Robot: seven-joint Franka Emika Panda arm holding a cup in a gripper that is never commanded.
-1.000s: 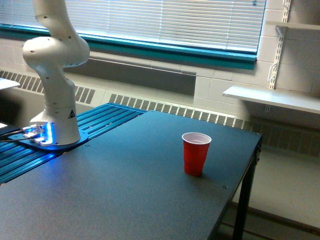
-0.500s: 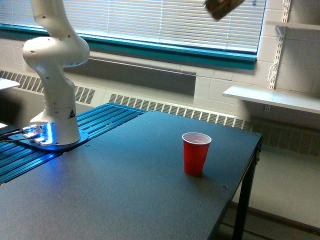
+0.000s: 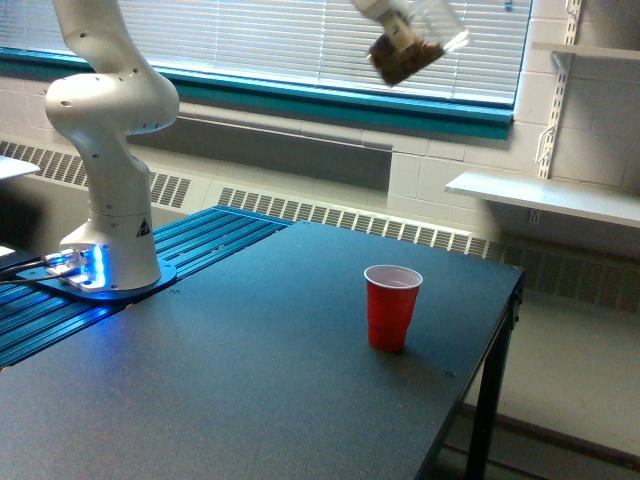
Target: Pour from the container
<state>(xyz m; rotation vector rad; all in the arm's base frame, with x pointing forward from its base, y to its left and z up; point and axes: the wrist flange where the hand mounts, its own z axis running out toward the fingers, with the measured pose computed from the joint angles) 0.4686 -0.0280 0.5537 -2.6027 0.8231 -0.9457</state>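
Exterior view is all we have, so we take it alone. High at the top edge of the picture we see the clear tumbler point(image 3: 412, 45), tilted, with its brown grains settled toward the lower end and its clear part reaching up toward the exterior view's right. It is blurred, and we cannot tell which end is the mouth. A pale part of the gripper point(image 3: 388, 14) shows just at the tumbler's upper left, touching it, mostly cut off by the frame. We cannot tell how wide the jaws stand; we judge only that they have hold of the tumbler, since it hangs in the air with nothing else to bear it.

Well below it, the red cup point(image 3: 391, 306) stands upright on the dark counter point(image 3: 250, 390), near the edge on the exterior view's right, and looks empty from what little of its inside we can see. The tumbler sits high above the cup and roughly over it, perhaps a little to one side.

We judge the step in hand to be the carry toward the cup, with no grains falling that we can see. The next move calls for bringing the tumbler's mouth down over the red cup's rim, then tipping further, slowly, lest grains scatter on the counter.

The arm's white base point(image 3: 105, 150) stands at the exterior view's left.
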